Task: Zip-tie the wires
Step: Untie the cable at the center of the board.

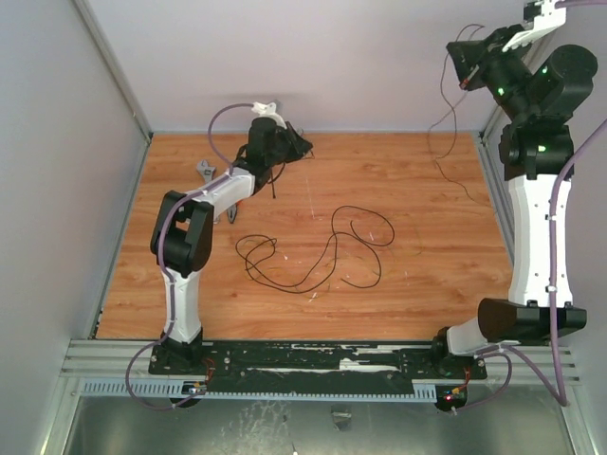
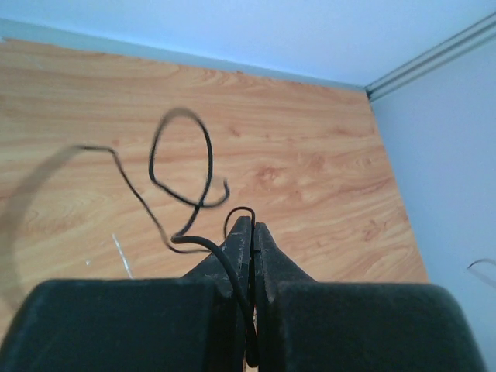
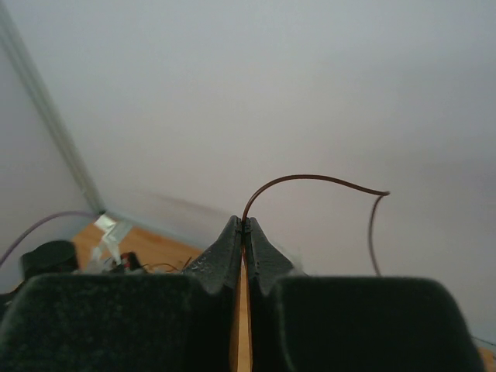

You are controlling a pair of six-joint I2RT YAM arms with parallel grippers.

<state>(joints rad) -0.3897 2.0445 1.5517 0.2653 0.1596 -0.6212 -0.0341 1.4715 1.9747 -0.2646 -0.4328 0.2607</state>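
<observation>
- On the table (image 1: 427,284), near its middle, the wires (image 1: 334,237) lie in loose loops, well apart from both grippers.
- Left gripper (image 2: 252,225), at the back of the table near the middle, is clenched on a black strand (image 2: 208,151) that curls ahead of it.
- Right gripper (image 3: 242,223), raised at the far right, pinches a dark strand (image 3: 310,177) that hangs toward the table.
- A wrench (image 1: 204,172) lies beside the left arm.

Open tabletop (image 1: 446,284) right of the looped wires (image 1: 313,251); wrench (image 1: 205,171) and left arm (image 1: 185,237) crowding the far-left corner.
</observation>
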